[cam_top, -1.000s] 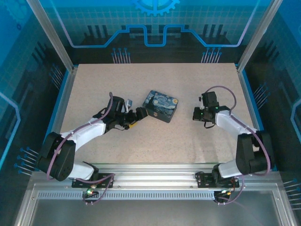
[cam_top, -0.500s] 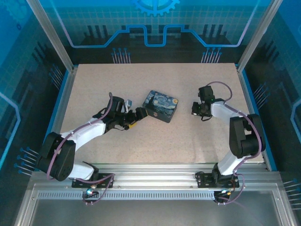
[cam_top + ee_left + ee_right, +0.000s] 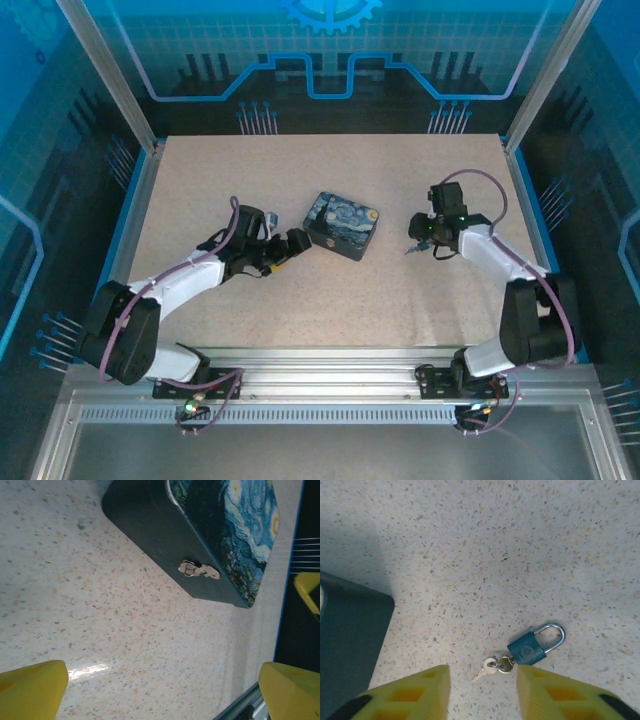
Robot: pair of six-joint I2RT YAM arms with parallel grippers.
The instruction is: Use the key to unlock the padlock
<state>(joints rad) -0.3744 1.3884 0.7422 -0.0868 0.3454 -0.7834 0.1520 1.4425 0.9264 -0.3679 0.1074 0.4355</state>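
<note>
The padlock [image 3: 527, 650] is lying flat on the speckled table [image 3: 470, 540]. It is showing a small teal-blue body with a round emblem on its face, and a silver shackle that is arching up and to the right. Both shackle legs are appearing to sit in the body, so it is looking locked. A small silver key [image 3: 484, 670] is lying flat just beside the body's lower left corner, pointing away from it and hanging on a ring [image 3: 505, 664] that is touching the body. Whether anything is sitting in the keyhole cannot be told.
</note>
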